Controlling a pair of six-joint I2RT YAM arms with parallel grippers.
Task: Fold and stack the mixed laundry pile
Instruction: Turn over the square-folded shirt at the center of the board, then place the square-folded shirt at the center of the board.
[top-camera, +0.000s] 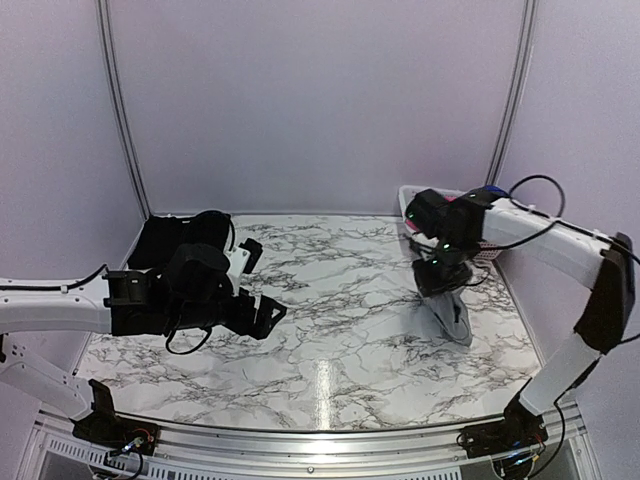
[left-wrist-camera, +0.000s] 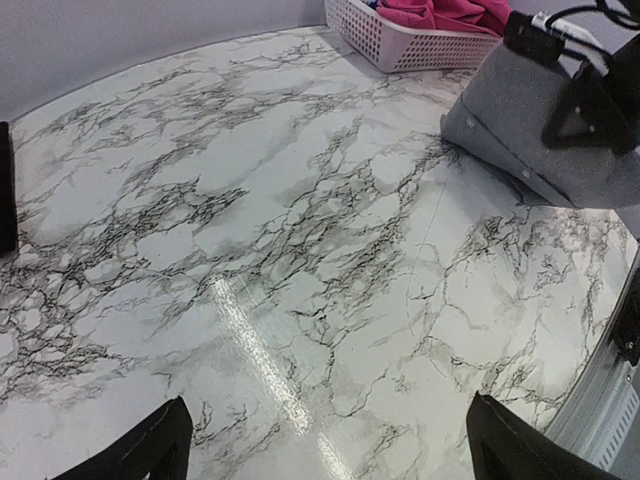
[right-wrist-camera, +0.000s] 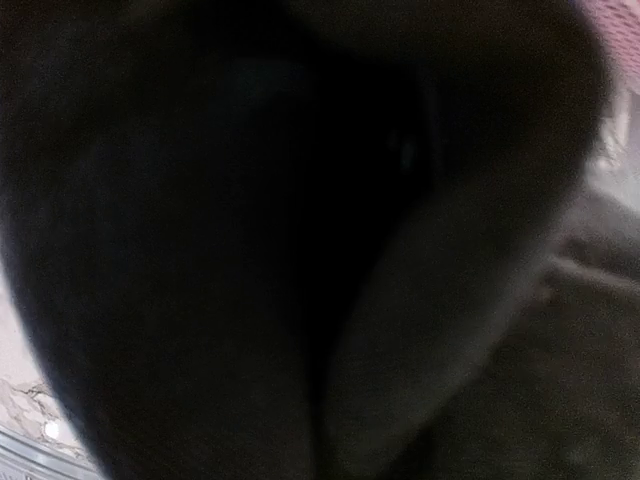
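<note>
Grey cloth (top-camera: 453, 312) pinched in shut right fingers (top-camera: 437, 278) over table (top-camera: 330, 335); left fingers (left-wrist-camera: 150, 447) wide open; next, spread it flat.

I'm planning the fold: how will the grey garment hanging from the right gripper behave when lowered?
Probably floppy: the grey garment droops from the right gripper to a narrow tip down by the table. Likely light, since one pinch carries it. It may crumple rather than lie flat when lowered.
</note>
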